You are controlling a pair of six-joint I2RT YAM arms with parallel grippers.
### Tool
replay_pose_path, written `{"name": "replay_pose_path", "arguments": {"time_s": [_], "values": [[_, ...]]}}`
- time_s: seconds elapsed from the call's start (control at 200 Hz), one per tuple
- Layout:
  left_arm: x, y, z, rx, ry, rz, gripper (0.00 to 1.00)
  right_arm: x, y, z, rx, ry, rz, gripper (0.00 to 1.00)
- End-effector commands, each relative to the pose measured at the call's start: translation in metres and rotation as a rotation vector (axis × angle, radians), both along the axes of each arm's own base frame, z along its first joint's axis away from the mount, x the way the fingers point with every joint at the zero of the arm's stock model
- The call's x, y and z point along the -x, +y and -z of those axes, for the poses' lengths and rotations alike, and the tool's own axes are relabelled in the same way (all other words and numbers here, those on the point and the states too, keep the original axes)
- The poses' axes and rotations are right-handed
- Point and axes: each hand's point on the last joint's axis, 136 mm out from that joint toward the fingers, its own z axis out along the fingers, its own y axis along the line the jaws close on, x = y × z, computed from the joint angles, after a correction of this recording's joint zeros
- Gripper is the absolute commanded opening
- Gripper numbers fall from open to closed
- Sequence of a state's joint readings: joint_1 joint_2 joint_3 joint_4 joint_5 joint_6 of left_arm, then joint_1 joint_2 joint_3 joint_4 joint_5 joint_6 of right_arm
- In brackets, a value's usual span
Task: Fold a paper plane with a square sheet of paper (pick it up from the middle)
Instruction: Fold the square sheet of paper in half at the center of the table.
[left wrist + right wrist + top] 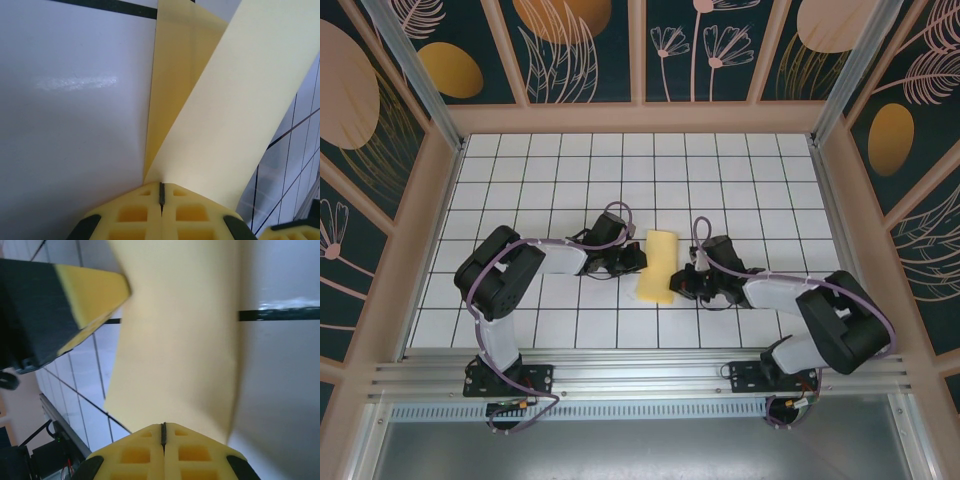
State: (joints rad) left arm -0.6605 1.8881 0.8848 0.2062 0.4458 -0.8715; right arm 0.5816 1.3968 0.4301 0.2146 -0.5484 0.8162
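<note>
The thin yellow square sheet of paper (657, 262), folded narrow, sat mid-way on the white gridded worktop (620, 170). The left gripper (632, 262) and the right gripper (684, 283) each had jaws fully closed, pinching its opposite edges.

White desk (570, 170) ruled by thin dark lines into square tiles. Just below the centre of the frame, a folded yellow sheet of paper (658, 262) lies on it, narrow, running top to bottom.

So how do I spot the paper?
Find the white grid table inside the flowery walls. In its middle, the folded yellow paper sits pinched between the left pincer and the right pincer. It is the one pale yellow strip among white tiles.
</note>
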Motion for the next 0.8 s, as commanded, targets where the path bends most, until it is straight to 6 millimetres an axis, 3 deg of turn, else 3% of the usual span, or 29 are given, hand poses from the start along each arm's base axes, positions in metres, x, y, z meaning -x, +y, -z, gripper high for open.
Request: {"name": "replay_pose_path", "arguments": {"time_s": [0.0,0.295,0.41,0.615,0.796], "values": [[0.026,0.021,0.045,-0.129,0.112,0.01,0.0,0.006,0.008,-0.005,-0.025,-0.014,-0.035,0.0],[0.028,0.021,0.047,-0.134,0.115,0.02,0.0,0.031,-0.008,0.046,0.075,0.109,-0.031,0.0],[0.028,0.021,0.047,-0.132,0.116,0.021,0.0,0.029,-0.004,0.038,0.067,0.095,-0.048,0.0],[0.028,0.02,0.045,-0.131,0.113,0.023,0.0,0.022,0.007,0.004,0.0,0.023,-0.056,0.0],[0.029,0.021,0.045,-0.131,0.114,0.027,0.0,0.028,0.005,0.019,0.032,0.056,-0.06,0.0]]}}
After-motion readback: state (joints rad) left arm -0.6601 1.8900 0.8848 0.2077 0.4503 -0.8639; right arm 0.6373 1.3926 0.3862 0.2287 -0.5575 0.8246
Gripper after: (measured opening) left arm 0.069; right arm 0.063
